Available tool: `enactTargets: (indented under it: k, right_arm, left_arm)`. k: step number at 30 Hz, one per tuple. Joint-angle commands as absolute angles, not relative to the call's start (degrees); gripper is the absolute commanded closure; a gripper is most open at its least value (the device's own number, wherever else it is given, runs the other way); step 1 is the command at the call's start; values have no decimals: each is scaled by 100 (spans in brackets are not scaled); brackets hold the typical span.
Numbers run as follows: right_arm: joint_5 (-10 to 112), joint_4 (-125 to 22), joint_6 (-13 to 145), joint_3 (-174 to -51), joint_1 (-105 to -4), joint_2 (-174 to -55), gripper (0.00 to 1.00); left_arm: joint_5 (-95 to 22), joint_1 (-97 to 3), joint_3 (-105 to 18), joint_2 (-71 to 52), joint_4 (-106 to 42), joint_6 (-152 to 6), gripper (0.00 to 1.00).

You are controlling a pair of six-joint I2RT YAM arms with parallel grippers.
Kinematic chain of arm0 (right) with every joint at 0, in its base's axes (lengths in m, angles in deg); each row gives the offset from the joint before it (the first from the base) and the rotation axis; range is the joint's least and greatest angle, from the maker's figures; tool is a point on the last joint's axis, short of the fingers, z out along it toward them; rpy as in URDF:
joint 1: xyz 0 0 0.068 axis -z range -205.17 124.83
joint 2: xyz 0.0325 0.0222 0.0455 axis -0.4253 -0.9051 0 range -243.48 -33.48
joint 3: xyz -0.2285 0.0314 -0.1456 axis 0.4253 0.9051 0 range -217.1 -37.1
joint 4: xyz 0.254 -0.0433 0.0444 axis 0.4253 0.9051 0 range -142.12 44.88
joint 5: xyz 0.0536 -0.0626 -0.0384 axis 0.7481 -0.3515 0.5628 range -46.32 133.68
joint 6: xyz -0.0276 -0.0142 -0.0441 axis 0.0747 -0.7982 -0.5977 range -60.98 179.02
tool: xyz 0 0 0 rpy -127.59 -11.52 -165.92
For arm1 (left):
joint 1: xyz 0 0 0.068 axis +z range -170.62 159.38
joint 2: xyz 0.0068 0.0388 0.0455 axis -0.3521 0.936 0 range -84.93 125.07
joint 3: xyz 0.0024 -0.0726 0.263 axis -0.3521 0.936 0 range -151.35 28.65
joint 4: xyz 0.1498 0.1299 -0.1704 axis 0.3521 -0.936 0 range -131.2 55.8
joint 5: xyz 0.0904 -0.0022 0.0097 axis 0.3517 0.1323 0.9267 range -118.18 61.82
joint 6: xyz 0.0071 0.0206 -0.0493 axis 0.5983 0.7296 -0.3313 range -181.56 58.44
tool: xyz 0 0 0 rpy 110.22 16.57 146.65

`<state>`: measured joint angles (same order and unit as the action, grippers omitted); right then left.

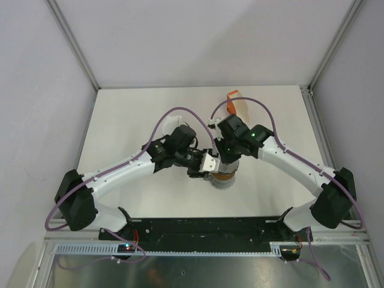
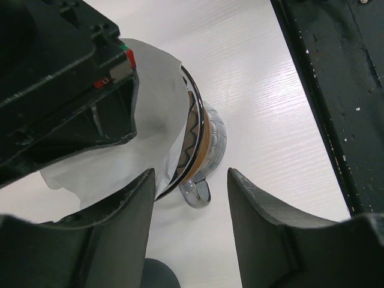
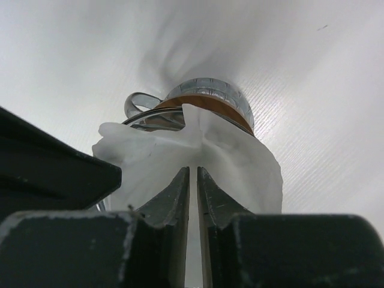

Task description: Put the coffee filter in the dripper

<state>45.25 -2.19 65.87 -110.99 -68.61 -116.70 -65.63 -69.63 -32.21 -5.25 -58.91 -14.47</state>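
The dripper [image 1: 224, 179] stands mid-table; it is a metal cone with an orange band, a clear ribbed base and a loop handle [image 2: 198, 193]. The white paper coffee filter [image 3: 240, 162] sits crumpled in its mouth, with its edges above the rim. My right gripper [image 3: 193, 171] is directly over it, jaws nearly closed on a fold of the filter. My left gripper [image 2: 191, 175] is open beside the dripper [image 2: 210, 141], with the handle between its fingers and untouched. The filter also shows in the left wrist view [image 2: 120, 162]. In the top view both wrists hide part of the filter.
An orange and white item [image 1: 235, 103] lies at the back of the table. A black rail [image 1: 204, 231] runs along the near edge. The right arm's wrist [image 2: 60, 78] crowds the left gripper at the dripper.
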Motion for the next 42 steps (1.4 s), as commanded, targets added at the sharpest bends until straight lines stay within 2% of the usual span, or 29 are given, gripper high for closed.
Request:
enactTargets:
  k: [1,5,14,18,27,42]
  right_arm:
    - [4426,-534,6637,-11120,-6813,-11208,83]
    - [4196,-716,6655,-11077,-6792,-10863,78]
    - [3459,-1052,7006,-10554,-6444,-10215,57]
    - [3545,-1059,7054,-10320,-6317,-10263,52]
    - [3983,-1383,7087,-9842,-6102,-10311,55]
    - [3994,-1395,7053,-9606,-6019,-10339,58]
  left_arm:
    - [-6536,-6992,-3263,-505,-5814,-1418,44]
    - [-6528,-6994,-3293,-482,-5820,-1440,44]
    - [-6536,-6993,-3363,-453,-5826,-1528,44]
    - [-6538,-6992,-3393,-424,-5821,-1548,44]
    - [-6504,-6997,-3472,-383,-5827,-1602,44]
    - [-6521,-6992,-3444,-316,-5828,-1622,44]
